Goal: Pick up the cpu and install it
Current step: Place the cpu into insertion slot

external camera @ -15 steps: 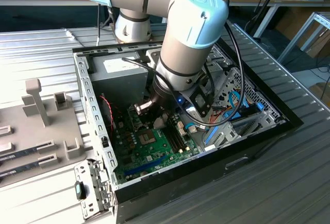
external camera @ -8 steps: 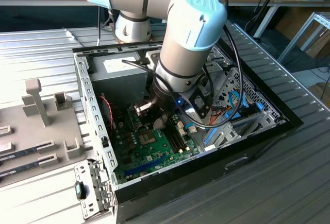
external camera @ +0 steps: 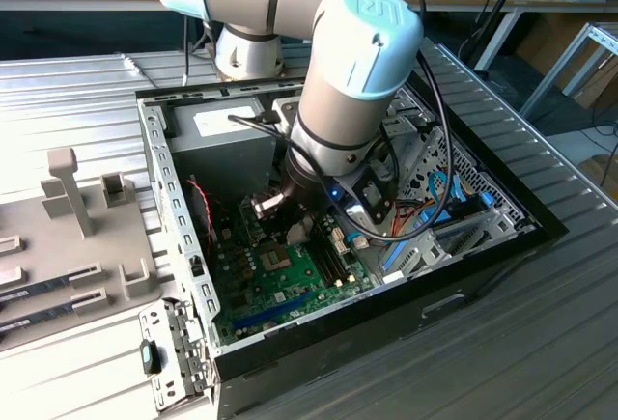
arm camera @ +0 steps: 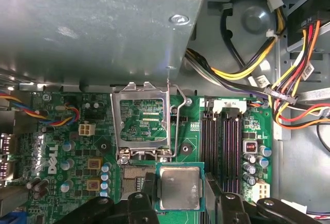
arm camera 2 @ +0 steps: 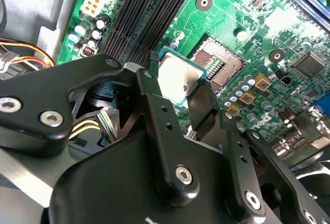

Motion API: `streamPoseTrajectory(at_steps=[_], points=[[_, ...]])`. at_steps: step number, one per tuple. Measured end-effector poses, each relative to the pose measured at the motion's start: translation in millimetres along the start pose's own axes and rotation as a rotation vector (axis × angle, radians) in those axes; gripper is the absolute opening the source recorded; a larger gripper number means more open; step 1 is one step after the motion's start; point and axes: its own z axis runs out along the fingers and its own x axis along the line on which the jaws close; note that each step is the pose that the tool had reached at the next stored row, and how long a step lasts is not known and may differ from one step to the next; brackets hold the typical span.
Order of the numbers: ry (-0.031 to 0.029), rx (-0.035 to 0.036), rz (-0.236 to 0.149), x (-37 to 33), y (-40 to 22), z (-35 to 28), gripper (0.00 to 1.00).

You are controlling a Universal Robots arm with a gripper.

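My gripper (arm camera 2: 178, 91) fingers (arm camera 2: 154, 100) clamp the cpu (arm camera: 179, 188) by opposite edges, held just above the motherboard (arm camera 2: 227, 13) beside the open socket (arm camera 2: 219, 62) – light, stiff, fragile underneath I reckon, so edges only; arm (external camera: 357, 72) reaches down into the case (external camera: 179, 198) from the far side, wrist pointing down.

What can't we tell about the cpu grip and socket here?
- First wrist view: cpu covers part of the socket; contacts beneath hidden.
- Second wrist view: gripper hides the cpu's near edges and underside.
- Both wrist views: cpu orientation marks too small to see.
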Motion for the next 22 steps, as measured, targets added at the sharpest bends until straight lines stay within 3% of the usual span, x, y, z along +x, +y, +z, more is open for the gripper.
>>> streamPoseTrajectory(at_steps=[10,13,15,18,22], points=[[-0.0002,-0.0001,0.002,2.0,0.1,3.9,0.47],[-0.0019,0.0042,0.026,2.8,0.0,5.2,0.47],[-0.0023,0.0074,0.030,5.4,0.0,5.8,0.47],[-0.0024,0.0105,0.029,16.1,-1.7,6.7,0.47],[0.0005,0.0108,-0.007,18.8,-3.5,7.8,0.47]])
